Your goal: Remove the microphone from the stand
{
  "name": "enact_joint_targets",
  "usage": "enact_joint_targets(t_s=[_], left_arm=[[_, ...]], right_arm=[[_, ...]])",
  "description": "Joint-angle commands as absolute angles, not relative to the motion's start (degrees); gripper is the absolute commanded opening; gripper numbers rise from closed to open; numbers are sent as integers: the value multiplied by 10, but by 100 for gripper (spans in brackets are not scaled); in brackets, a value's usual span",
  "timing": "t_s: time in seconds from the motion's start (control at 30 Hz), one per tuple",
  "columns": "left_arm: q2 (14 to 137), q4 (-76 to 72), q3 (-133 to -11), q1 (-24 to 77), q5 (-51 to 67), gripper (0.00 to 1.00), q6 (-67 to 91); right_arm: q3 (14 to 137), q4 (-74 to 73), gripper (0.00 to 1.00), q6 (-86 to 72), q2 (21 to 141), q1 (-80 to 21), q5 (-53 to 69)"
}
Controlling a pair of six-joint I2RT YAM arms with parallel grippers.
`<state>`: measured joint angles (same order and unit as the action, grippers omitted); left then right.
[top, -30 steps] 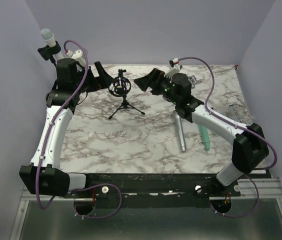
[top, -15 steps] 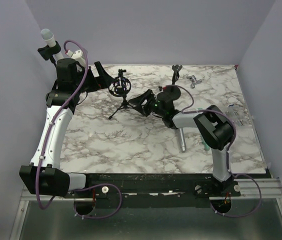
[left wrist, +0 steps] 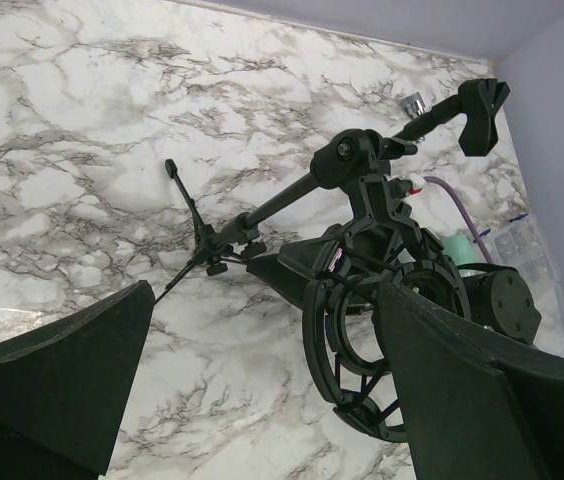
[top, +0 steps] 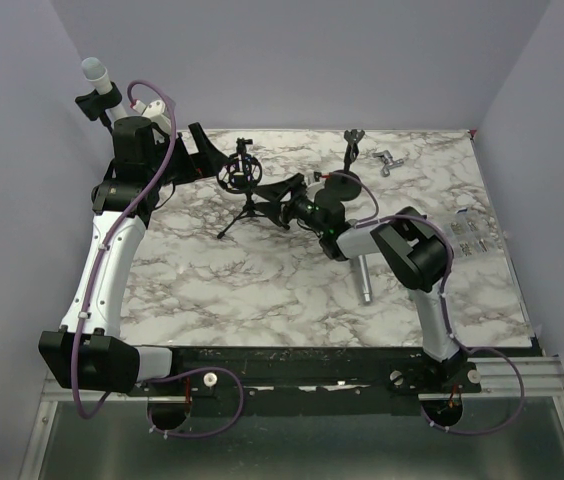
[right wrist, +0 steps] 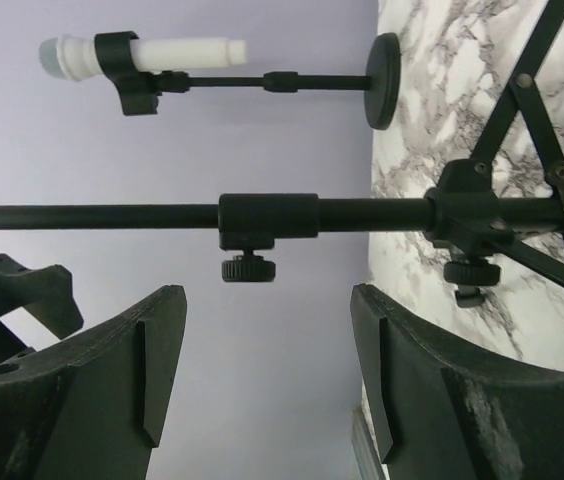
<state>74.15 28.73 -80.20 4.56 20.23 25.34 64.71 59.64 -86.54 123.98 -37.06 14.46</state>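
Observation:
The white microphone with a grey head [top: 96, 72] sits in a black clip on a stand at the far left back, above and behind my left arm. The right wrist view shows it [right wrist: 162, 52] clipped to a rod with a round base [right wrist: 382, 80]. My left gripper [top: 205, 155] is open beside a black tripod stand with a ring shock mount [top: 239, 172]. In the left wrist view the ring [left wrist: 387, 350] sits between the fingers, close to the right one. My right gripper [top: 282, 196] is open and empty by the tripod's legs, and the tripod's pole [right wrist: 262, 215] crosses just beyond its fingertips.
A silver rod [top: 363, 278] lies on the marble table [top: 222, 290] right of centre. A small black stand [top: 352, 145] and a metal clamp [top: 390, 160] stand at the back. Clear plastic pieces [top: 472, 232] lie at the right edge. Purple walls close in on three sides.
My right arm has folded in and swung its gripper from the back centre down and left to the tripod's legs. My left arm has not moved.

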Motion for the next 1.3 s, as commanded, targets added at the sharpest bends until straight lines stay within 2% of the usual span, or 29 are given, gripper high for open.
enact_joint_targets(t_s=[0.0, 0.2, 0.37, 0.77, 0.83, 0.87, 0.93, 1.07, 1.27], left_arm=[[725, 278, -800, 42, 214, 99, 256], [725, 278, -800, 43, 215, 99, 256], [724, 278, -800, 42, 214, 99, 256], [724, 278, -799, 42, 214, 99, 257], [724, 278, -800, 42, 214, 99, 257], [724, 277, -800, 43, 214, 99, 256], [724, 278, -800, 42, 214, 99, 257], [724, 278, -800, 42, 214, 99, 257], [723, 278, -800, 42, 213, 99, 257]], right_arm=[[682, 639, 73, -901, 1280, -375, 138], [706, 641, 68, -905, 1300, -377, 142], [717, 644, 58, -907, 1308, -378, 143], [734, 655, 41, -922, 1327, -381, 145], [733, 656, 33, -921, 1329, -381, 144], [731, 657, 25, -921, 1329, -381, 144], [726, 657, 2, -920, 1329, -381, 141], [717, 633, 1, -901, 1322, -381, 135], [709, 517, 1, -796, 1280, -385, 102]])
